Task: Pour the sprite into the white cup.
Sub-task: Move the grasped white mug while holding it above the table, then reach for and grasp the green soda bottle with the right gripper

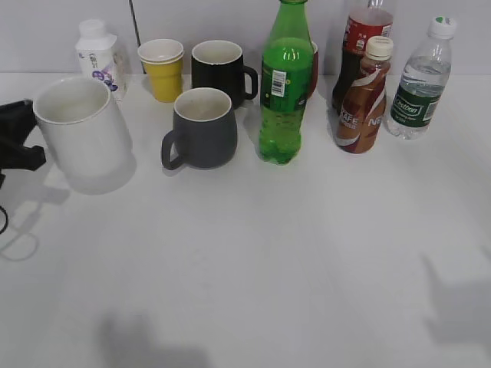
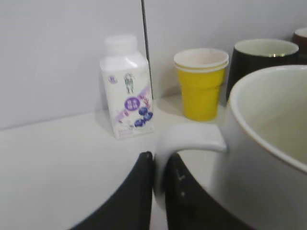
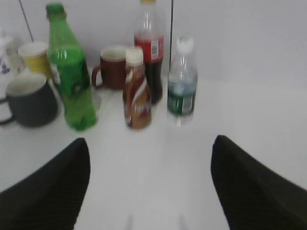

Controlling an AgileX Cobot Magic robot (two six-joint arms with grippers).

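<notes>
White cup (image 1: 83, 134): far left of the surface (image 1: 291, 261), upright; its inside shows pale and bare, no liquid visible.
Sprite bottle (image 1: 285, 84): stands upright near the middle of the back row, cap on, clear green with liquid filling most of it; well apart from the white cup.
Grey mug (image 1: 202, 128): just left of the sprite bottle, handle turned to the left; inside looks pale, no liquid seen.
Black mug (image 1: 220, 71): behind the grey mug, handle to the right; contents cannot be told.
Yellow cup (image 1: 163, 69): paper cups stacked one in another, beside the black mug; the top one looks bare inside.
Brown mug (image 3: 111, 67): seen from the right wrist, behind the sprite bottle; contents unclear.
Milk bottle (image 2: 127, 88): small, white, capped, at the back left.
Cola bottle (image 1: 362, 46): dark drink, red label, back right.
Coffee bottle (image 1: 365, 98): brown, cream cap, in front of the cola bottle.
Water bottle (image 1: 421, 80): clear, white cap, far right.
Count: four mugs, five bottles, one stack of paper cups.
Left fingers (image 2: 158, 191): nearly together, pinching the handle of the white cup between them.
Right fingers (image 3: 148, 191): spread wide, holding nothing, above bare surface in front of the bottles.
</notes>
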